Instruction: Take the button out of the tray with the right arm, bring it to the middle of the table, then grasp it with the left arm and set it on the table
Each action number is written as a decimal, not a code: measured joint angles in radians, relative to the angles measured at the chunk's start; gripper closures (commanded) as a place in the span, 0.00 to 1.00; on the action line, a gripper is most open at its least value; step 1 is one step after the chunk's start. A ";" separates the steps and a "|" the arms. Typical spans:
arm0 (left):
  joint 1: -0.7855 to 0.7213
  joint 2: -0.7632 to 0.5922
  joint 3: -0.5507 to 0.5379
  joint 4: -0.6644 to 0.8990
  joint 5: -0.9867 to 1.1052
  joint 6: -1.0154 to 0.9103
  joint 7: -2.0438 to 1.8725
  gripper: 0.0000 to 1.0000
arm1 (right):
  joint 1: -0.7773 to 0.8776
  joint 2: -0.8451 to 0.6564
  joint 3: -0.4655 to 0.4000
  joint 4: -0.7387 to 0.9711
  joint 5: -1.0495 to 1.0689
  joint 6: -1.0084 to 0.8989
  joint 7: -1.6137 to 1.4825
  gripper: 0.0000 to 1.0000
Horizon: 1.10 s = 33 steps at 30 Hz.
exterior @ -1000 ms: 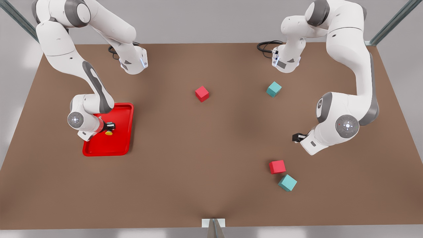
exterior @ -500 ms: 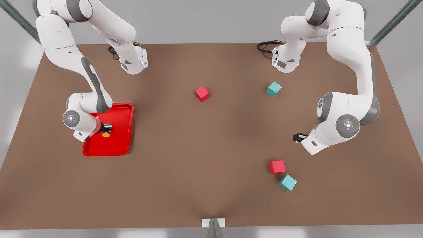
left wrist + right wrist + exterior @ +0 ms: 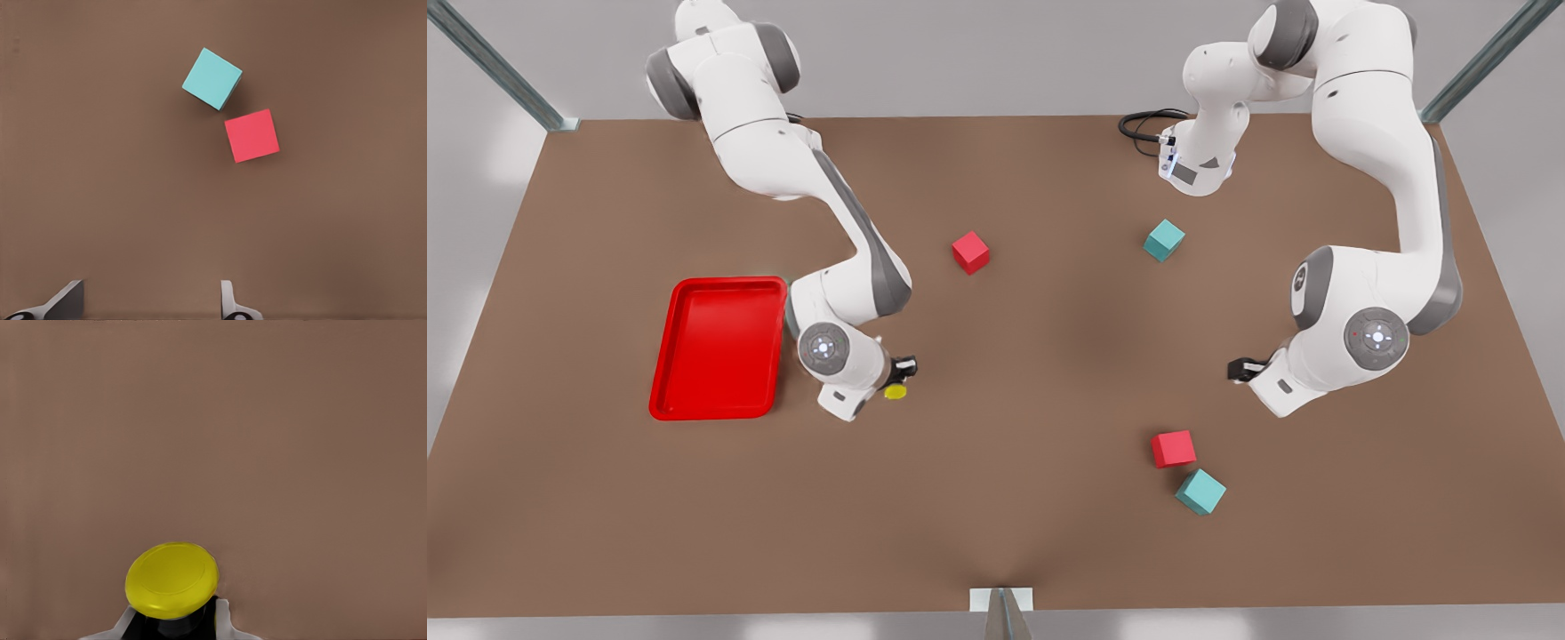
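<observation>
The right gripper (image 3: 898, 378), clamped on the button (image 3: 895, 391), carries it above the table (image 3: 996, 498) just beside the tray (image 3: 716, 404), likely heading toward the middle for handover. The left gripper (image 3: 1240, 369) waits with its fingers apart near two cubes (image 3: 230, 103).

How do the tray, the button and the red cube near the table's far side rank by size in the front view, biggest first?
1. The tray, by far the largest.
2. The red cube.
3. The button, held by the right gripper; only its yellow cap shows, smaller than the cube.
</observation>
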 measured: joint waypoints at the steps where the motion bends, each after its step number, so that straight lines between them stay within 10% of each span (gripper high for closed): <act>1: 0.003 0.000 0.000 0.000 0.003 -0.001 0.001 0.00 | 0.071 0.045 -0.052 0.061 0.051 -0.014 0.025 0.51; 5: 0.010 -0.005 0.001 0.000 0.010 -0.011 0.003 0.00 | 0.274 0.228 -0.209 0.248 0.248 -0.052 0.123 0.51; 12: 0.034 -0.021 0.003 0.001 0.039 -0.044 0.005 0.00 | 0.326 0.489 -0.208 0.494 0.452 0.006 0.278 0.46; 13: 0.035 -0.025 0.003 0.001 0.041 -0.049 0.005 0.00 | 0.325 0.504 -0.207 0.501 0.476 0.029 0.296 0.00; 17: 0.036 -0.030 0.003 0.001 0.050 -0.064 0.006 0.00 | 0.316 0.510 -0.208 0.508 0.532 0.097 0.360 0.00; 25: -0.175 0.039 -0.167 0.128 0.048 -0.066 -0.090 0.00 | -0.112 -0.308 -0.151 -0.236 0.129 -0.027 0.344 0.00; 28: -0.289 0.089 -0.182 0.144 0.060 -0.064 -0.220 0.00 | -0.322 -0.439 -0.152 -0.214 -0.074 -0.140 0.274 0.00; 33: -0.328 0.157 -0.203 0.098 0.081 0.035 -0.426 0.00 | -0.666 -0.517 0.125 0.000 -0.200 -0.399 0.152 0.00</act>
